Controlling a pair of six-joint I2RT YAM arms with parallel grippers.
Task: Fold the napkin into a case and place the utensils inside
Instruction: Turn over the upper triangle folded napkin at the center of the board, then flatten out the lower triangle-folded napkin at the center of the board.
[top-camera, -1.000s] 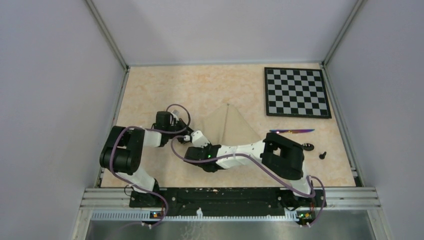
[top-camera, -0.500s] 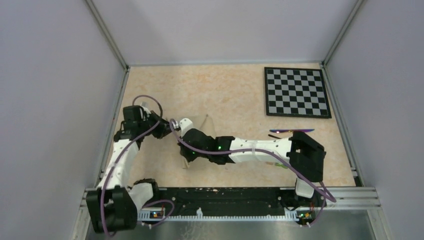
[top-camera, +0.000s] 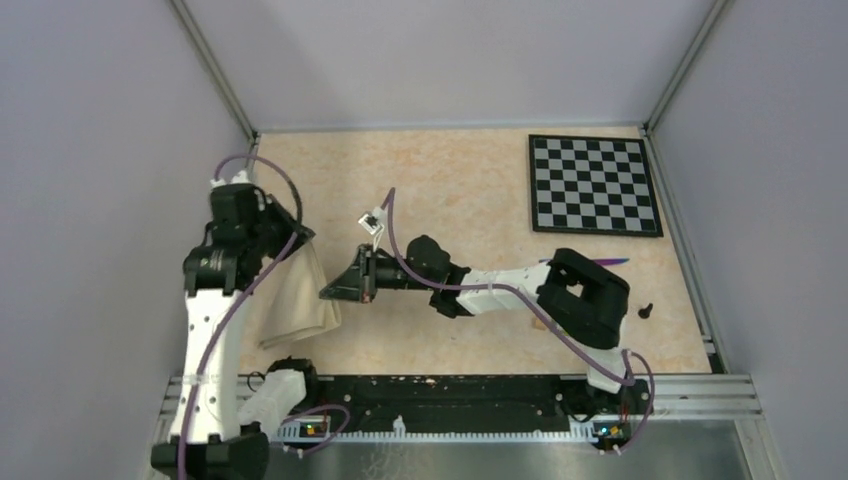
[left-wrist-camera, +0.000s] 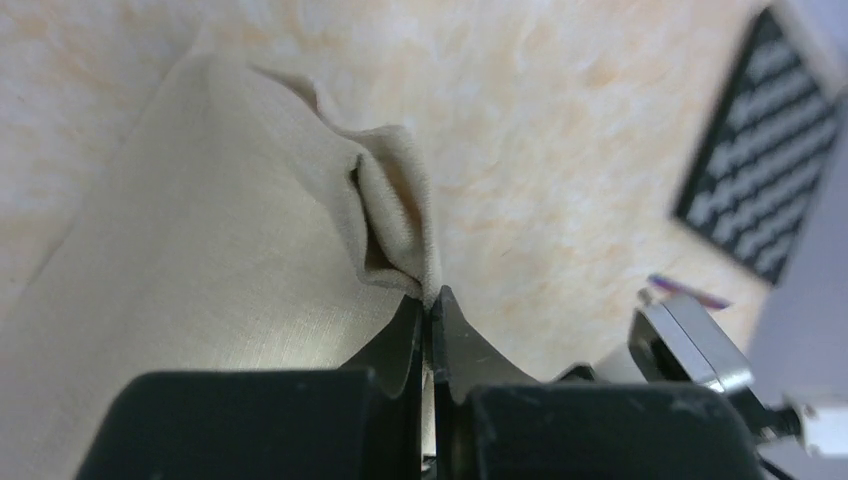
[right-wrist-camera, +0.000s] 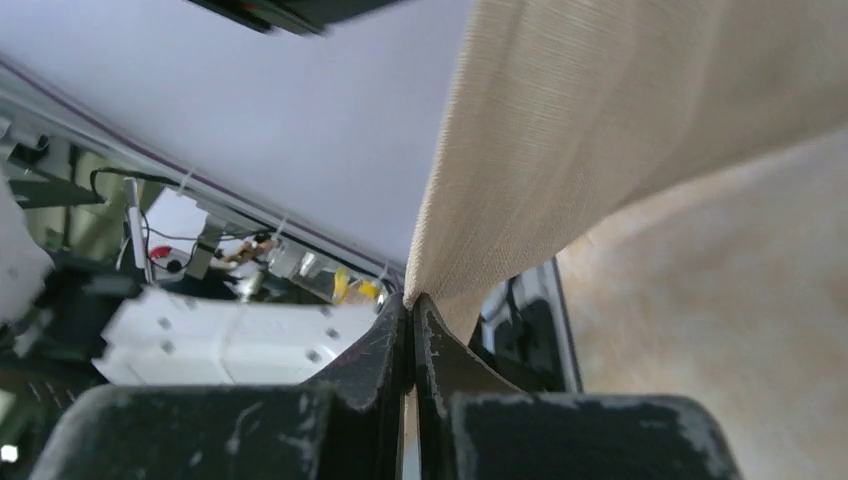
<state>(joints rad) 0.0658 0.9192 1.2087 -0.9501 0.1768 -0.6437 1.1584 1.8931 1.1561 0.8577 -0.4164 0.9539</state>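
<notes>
The napkin (top-camera: 292, 298) was held well to the left of the chessboard (top-camera: 593, 185) and nearer the arm bases than the board. It was draped as a loose, doubled sheet of beige cloth over the table (top-camera: 450, 180). It was gripped in two places.

The left gripper (left-wrist-camera: 430, 305) was clamped, jaws pressed together, on a bunched and puckered corner of the cloth. From that corner the sheet was spread smoothly towards the side away from the chessboard. The right gripper (right-wrist-camera: 412, 300) had been reached across from the chessboard's side and was pinched shut in the same way on a thin edge of the napkin. The weave was drawn taut out of its fingertips. From overhead, the right gripper was seen between the hanging cloth and the chessboard, close beside the cloth's nearer edge. Whether the lowest fold was resting on the table could not be settled from that view; it appeared to be touching.

One utensil (top-camera: 615, 262), a thin piece tinted purple-blue, was laid flat just off the near edge of the chessboard and partly covered by the right arm. A small black knob (top-camera: 645, 310) was set a little farther from the chessboard's near right corner, towards the bases.
</notes>
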